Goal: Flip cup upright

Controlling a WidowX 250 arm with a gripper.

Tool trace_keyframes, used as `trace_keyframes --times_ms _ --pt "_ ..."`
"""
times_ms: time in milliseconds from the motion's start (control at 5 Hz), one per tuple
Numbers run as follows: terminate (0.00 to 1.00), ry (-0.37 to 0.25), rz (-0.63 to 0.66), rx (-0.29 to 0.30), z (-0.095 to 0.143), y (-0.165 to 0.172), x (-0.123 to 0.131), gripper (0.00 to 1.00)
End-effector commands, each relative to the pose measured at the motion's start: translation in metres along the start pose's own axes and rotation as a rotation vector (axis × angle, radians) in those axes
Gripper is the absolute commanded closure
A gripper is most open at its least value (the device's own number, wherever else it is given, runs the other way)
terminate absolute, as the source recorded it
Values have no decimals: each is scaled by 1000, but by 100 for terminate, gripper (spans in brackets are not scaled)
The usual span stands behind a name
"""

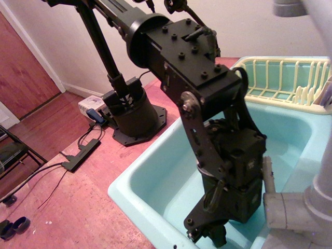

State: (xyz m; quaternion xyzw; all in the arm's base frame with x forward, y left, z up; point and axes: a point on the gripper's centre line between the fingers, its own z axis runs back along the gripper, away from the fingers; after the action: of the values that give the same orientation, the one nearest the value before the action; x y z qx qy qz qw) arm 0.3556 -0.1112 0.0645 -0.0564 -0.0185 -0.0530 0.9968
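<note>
My gripper [207, 236] hangs low inside the pale mint sink [155, 176], near its front right corner, pointing down. The black wrist and arm fill the middle of the view and cover most of the basin floor and the drain. The teal cup does not show; it is hidden behind the gripper body or out of sight. The fingertips are dark and partly cut off by the sink's front rim, so I cannot tell how the jaws stand or whether they hold anything.
A cream-and-mint dish rack [280, 83] stands behind the sink at the upper right. A grey faucet [290, 207] juts in at the lower right, close to the gripper. The arm's base [132, 111] stands on the pink counter [78, 207].
</note>
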Motion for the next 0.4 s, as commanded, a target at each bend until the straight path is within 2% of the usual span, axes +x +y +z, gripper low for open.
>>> trace_keyframes --times_ms 0,200 --pt "0 -7 -41 77 67 25 11 0" --pt "0 55 -59 150 120 39 0 0"
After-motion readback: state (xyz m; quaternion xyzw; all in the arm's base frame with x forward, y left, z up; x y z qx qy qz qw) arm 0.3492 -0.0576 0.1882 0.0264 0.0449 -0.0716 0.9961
